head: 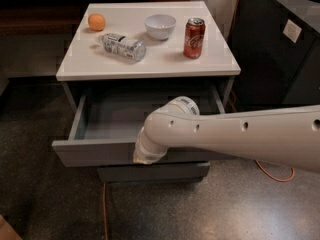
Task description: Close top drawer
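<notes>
Status: top drawer (95, 151) is open, pulled out from under the white counter (150, 66) toward the bottom of the frame. Its flat grey front runs across centre-left and its plain grey inside shows behind that.

Arm (240, 134) comes in from the right edge, a thick cream tube crossing over the drawer's right half. Its tip bends down at the drawer front, a little right of the front's middle.

End effector (146, 155) sits at that tip, right against the outer face of the top drawer front near its lower edge. Cannot tell whether it is released or clenched, since the arm body hides it.

A lower drawer front (155, 171) shows just beneath, set further back.

On the counter, upper part of the frame:
- orange (97, 22) at far left
- clear bottle (123, 46) lying on its side, just right of and below the orange
- white bowl (160, 26) at centre
- red can (194, 38) upright, right of the bowl

Dark cabinet (280, 49) stands at upper right. Orange cable (272, 171) lies on the speckled floor at right, under the arm.
</notes>
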{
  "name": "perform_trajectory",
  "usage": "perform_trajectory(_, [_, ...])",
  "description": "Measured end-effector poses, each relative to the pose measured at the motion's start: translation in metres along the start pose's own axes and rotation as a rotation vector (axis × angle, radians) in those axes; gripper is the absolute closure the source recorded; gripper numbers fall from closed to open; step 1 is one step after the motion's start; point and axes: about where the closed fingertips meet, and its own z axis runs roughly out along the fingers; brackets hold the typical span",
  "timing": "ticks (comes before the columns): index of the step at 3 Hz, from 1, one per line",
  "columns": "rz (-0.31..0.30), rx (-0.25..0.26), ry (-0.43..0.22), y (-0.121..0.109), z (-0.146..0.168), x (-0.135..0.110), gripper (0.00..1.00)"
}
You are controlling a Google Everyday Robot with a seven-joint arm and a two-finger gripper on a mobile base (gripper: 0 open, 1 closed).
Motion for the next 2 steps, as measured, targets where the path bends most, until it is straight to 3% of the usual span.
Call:
perform_trajectory(1, [-0.005, 0.020, -0.023, -0.020, 0.004, 0.004, 1.00])
perform_trajectory(2, [-0.006, 0.060, -0.079, -0.065, 0.016, -0.004, 1.00])
